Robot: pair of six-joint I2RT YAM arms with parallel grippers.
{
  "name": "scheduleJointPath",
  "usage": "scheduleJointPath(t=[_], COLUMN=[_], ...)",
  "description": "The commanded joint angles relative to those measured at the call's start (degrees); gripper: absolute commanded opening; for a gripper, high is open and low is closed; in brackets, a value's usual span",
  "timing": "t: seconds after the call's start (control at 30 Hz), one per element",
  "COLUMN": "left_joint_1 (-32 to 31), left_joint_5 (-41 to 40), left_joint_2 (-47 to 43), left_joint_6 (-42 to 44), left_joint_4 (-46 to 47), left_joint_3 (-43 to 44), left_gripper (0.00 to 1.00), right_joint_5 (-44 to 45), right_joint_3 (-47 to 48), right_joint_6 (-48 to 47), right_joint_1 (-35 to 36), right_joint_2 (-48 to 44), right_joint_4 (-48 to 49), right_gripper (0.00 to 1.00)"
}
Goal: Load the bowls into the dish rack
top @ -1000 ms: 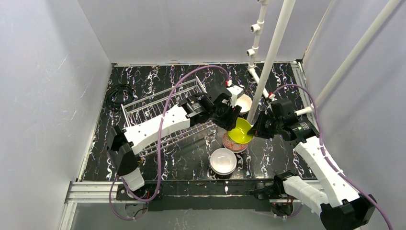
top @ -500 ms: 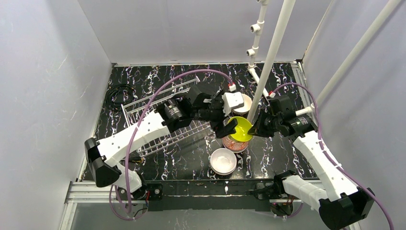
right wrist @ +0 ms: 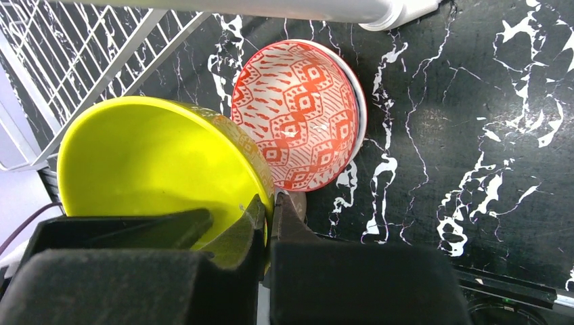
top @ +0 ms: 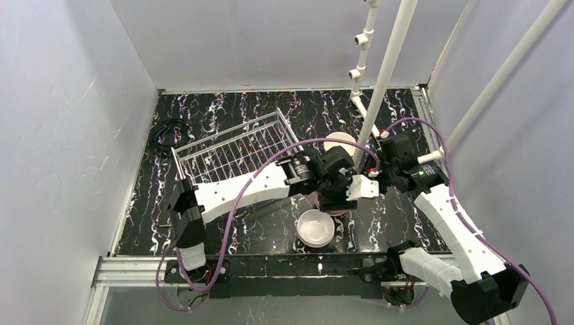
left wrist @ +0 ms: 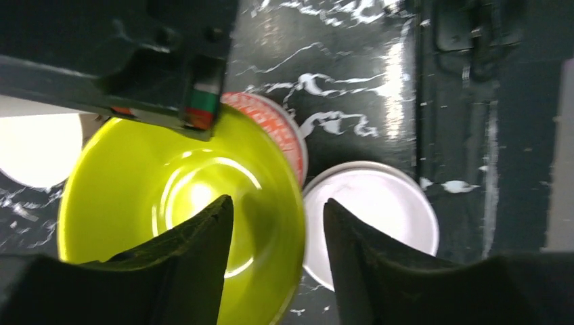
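The yellow-green bowl (right wrist: pixel 156 156) hangs tilted above the table, and my right gripper (right wrist: pixel 269 200) is shut on its near rim. My left gripper (left wrist: pixel 277 200) is open and straddles the rim of the same bowl (left wrist: pixel 169 196) about a quarter turn round from the right one, one finger inside and one outside, neither visibly pressing. In the top view the left wrist (top: pixel 335 179) hides this bowl, with the right gripper (top: pixel 371 183) beside it. A red-patterned bowl (right wrist: pixel 298 115) lies on the table below. A white bowl (top: pixel 316 228) sits nearer the front. The dish rack (top: pixel 237 149) stands behind on the left, with nothing visible in it.
Another pale bowl (top: pixel 338 141) sits behind the left wrist by the slanted white pipe (top: pixel 382 88). A black cable coil (top: pixel 166 132) lies at the far left. A purple cable (top: pixel 271 159) arcs over the rack's near corner. Walls close the table on three sides.
The left arm swung off the rack and over the yellow-green bowl, hiding it from above. Its jaws opened wide, then narrowed around the rim. The right gripper kept its hold.
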Motion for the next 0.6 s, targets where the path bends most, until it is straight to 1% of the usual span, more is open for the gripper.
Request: scheduleJointPath(t=[0.0,0.17,0.4,0.5,0.53,0.57], left_joint_1=[-0.9,-0.9,-0.9,-0.9,-0.9,-0.9], left_joint_5=[-10.2,-10.5,-10.4,-9.4,-9.1,-8.8], left_joint_2=[0.4,0.2,0.9,1.1,1.1,1.0], left_joint_6=[4.7,5.7,4.8,4.0,3.9,3.6], left_joint_4=[-6.1,-6.7,-8.4,-9.4,-9.5,-9.6], left_joint_3=[5.0,4.7,5.9,6.4,6.2,6.0], left_gripper=[0.46,0.31,0.14,0.00,0.00,0.00], right_joint_5=[-2.2,-1.8,-1.8,-1.9,-1.9,-1.9], right_joint_3=[2.8,3.5,3.7,3.8,3.8,3.8], right_joint_6=[-0.9,-1.8,-1.8,-1.5,-1.4,-1.1], right_joint_1=[0.1,0.1,0.1,0.1,0.0,0.1], right_joint_2=[0.9,1.8,2.3,2.1,1.8,1.6], right_joint_4=[1.1,0.1,0.1,0.2,0.3,0.6], right_gripper=[0.01,0.01,0.01,0.01,0.01,0.06])
